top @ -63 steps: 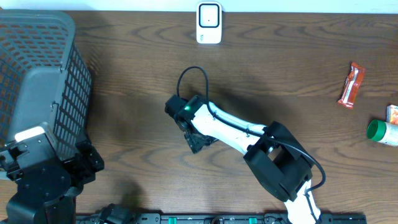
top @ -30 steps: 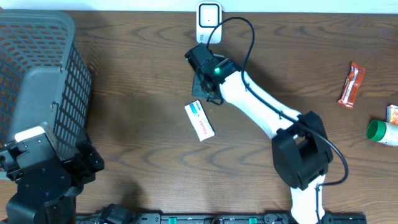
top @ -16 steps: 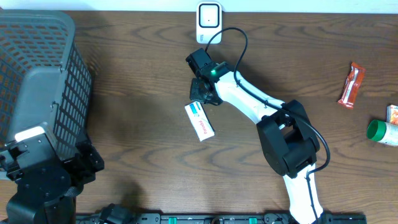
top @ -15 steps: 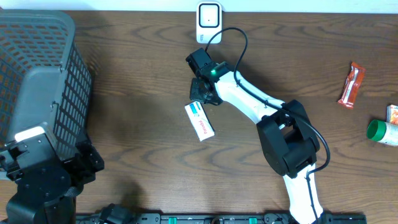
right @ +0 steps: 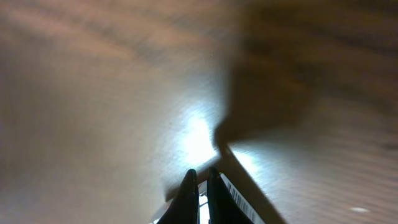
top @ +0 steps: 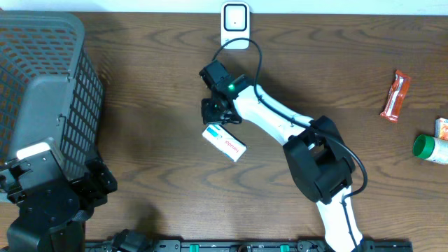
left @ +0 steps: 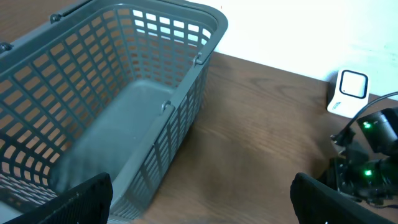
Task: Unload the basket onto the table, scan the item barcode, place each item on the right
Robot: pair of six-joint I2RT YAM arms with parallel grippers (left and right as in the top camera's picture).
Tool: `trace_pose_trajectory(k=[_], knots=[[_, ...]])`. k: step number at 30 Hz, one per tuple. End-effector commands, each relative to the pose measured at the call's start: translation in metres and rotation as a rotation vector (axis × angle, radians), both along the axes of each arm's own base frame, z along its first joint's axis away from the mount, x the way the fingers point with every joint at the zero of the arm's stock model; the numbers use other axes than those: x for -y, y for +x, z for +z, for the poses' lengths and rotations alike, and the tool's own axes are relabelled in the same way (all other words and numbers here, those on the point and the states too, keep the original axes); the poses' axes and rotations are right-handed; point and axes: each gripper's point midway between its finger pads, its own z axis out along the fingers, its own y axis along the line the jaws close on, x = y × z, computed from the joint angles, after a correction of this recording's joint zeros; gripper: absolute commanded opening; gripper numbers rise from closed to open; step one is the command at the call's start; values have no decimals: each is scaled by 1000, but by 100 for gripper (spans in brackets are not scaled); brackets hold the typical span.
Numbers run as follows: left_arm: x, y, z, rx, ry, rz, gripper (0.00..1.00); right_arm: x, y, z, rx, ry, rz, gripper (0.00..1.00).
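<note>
The item, a small white box (top: 225,143) with teal and red print, lies flat on the wooden table. My right gripper (top: 213,114) is shut, its tips resting at the box's upper-left end. In the right wrist view the fingertips (right: 202,182) are pressed almost together over the box (right: 244,198), whose barcode stripes show beside them. The white scanner (top: 235,26) stands at the table's far edge, and again at the right of the left wrist view (left: 350,91). My left gripper (left: 202,208) hangs open high up near the basket.
A grey plastic basket (top: 35,63) fills the left side, seen as the basket (left: 205,37) in the left wrist view. A red snack wrapper (top: 395,96) and a green-capped bottle (top: 428,148) lie at the far right. The left arm (top: 45,203) sits at the front left.
My right gripper has swung left and toward the table's far edge, onto the box's end. The box has turned to a flatter angle and shifted slightly. The left arm has not moved.
</note>
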Motion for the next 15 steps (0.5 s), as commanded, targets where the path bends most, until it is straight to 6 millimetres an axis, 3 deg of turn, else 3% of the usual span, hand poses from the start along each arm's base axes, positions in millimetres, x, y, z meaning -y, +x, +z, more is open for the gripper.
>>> trace_pose_trajectory(k=[1,9,15], knots=[[-2,-1,4,16,-6,14,91,-12,-22,-5,-24,0,137,2],[-2,-1,4,16,-6,14,91,5,-83,-13,-160,-140,351,1],[-2,-1,4,16,-6,14,92,0,-132,-11,-229,-169,562,1]])
